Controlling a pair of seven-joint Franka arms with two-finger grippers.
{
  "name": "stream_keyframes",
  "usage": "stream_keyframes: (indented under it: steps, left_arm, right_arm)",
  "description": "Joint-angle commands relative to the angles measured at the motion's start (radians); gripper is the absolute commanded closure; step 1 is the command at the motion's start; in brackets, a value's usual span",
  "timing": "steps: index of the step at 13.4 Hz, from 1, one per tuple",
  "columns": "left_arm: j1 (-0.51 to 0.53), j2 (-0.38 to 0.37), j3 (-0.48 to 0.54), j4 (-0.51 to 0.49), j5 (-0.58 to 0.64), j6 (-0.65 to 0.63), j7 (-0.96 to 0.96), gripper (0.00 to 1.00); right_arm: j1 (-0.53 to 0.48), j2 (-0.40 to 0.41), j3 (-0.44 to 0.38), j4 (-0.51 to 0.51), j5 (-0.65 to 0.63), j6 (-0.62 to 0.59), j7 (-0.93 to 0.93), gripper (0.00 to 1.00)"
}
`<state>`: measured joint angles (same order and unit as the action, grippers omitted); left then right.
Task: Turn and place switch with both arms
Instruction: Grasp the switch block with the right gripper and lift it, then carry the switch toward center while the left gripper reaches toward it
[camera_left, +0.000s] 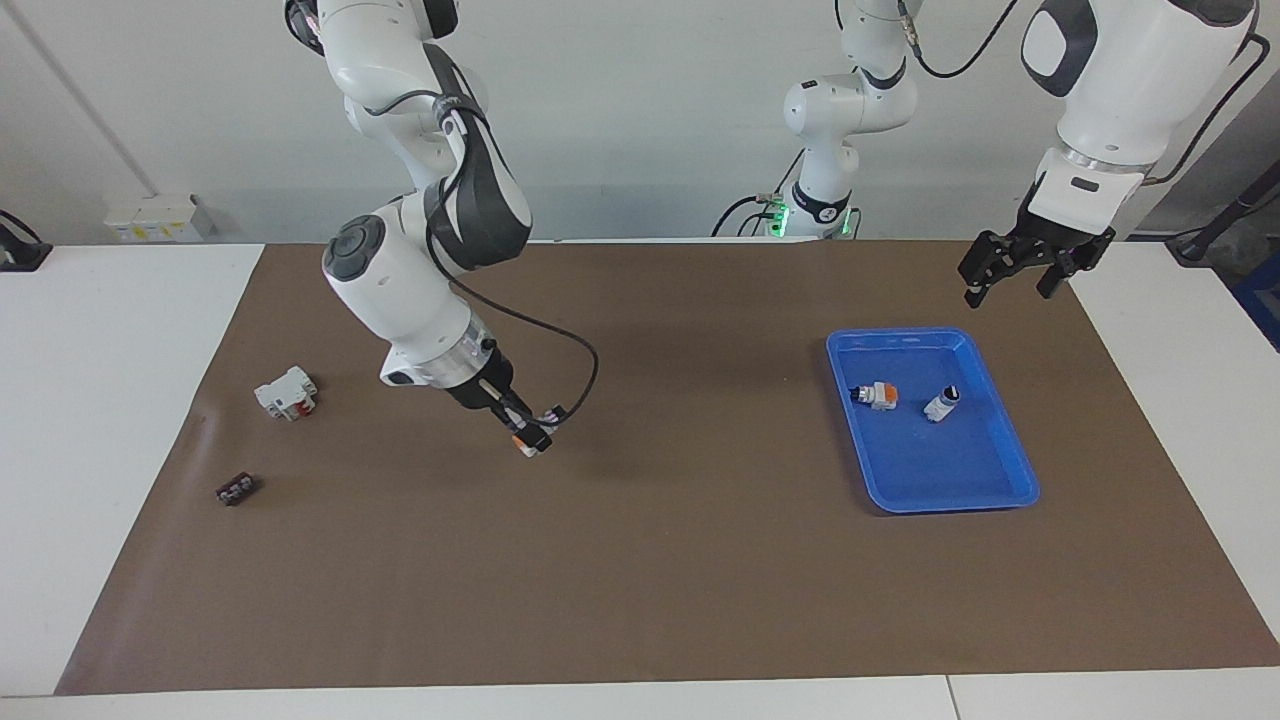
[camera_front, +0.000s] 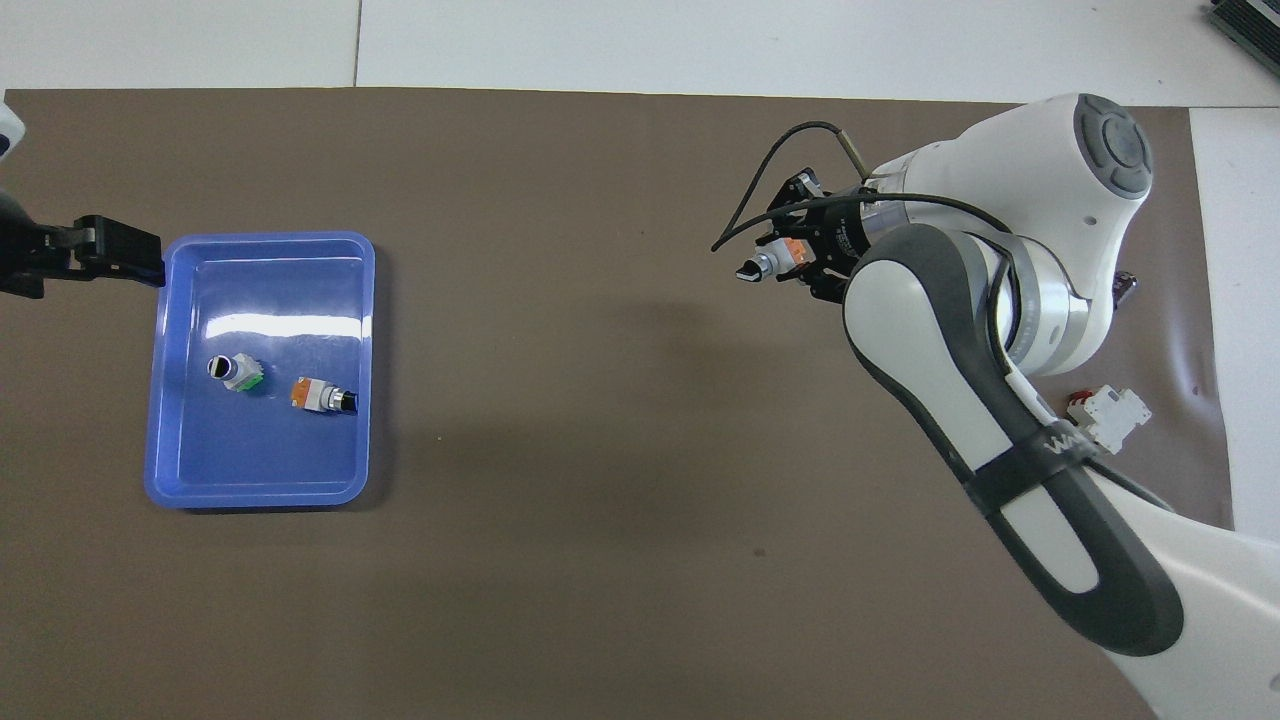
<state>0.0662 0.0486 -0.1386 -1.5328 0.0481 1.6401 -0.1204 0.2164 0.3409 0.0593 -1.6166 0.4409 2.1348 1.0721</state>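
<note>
1. While the left arm waits, its left gripper (camera_left: 1020, 272) hangs in the air above the brown mat (camera_left: 640, 560), at the blue tray's (camera_left: 1010, 440) end; fingers spread wide, nothing in them.
2. Right gripper (camera_left: 528, 432) is up over the mat's middle, toward the right arm's end, fingers clamped on one rotary switch (camera_front: 778, 260): orange block at the fingers, black knob end sticking out toward the tray.
3. Count: two arms and two orange-block switches, one held, the second switch (camera_left: 877, 395) lying on its side in the tray.
4. Also in the tray: one white cylinder with a black tip (camera_left: 942, 402), apart from that switch.
5. Toward the right arm's end of the bench (camera_left: 100, 420): one white block with red parts (camera_left: 286, 392), one small dark part (camera_left: 237, 489) farther from the robots.
6. Open room: the mat between right gripper and tray is bare, as is the wide strip along its edge farthest from the robots.
</note>
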Motion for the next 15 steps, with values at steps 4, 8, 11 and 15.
stream_keyframes:
  steps: [4, 8, 11, 15]
  left_arm:
    - [0.004, -0.027, -0.003, -0.029, 0.012, 0.000, 0.007, 0.00]
    - [-0.008, -0.030, -0.003, -0.029, 0.012, 0.003, 0.001, 0.00]
    - [-0.005, -0.030, -0.004, -0.029, 0.010, 0.003, -0.001, 0.00]
    - [0.003, -0.036, -0.004, -0.049, -0.239, 0.020, -0.005, 0.00]
  right_arm:
    - [-0.009, -0.026, 0.160, 0.079, 0.104, 0.013, 0.316, 1.00]
    - [-0.008, -0.062, 0.172, 0.080, 0.255, 0.033, 0.361, 1.00]
    - [-0.008, -0.076, 0.174, 0.076, 0.344, 0.034, 0.387, 1.00]
    - [0.018, -0.079, 0.174, 0.067, 0.409, 0.103, 0.503, 1.00]
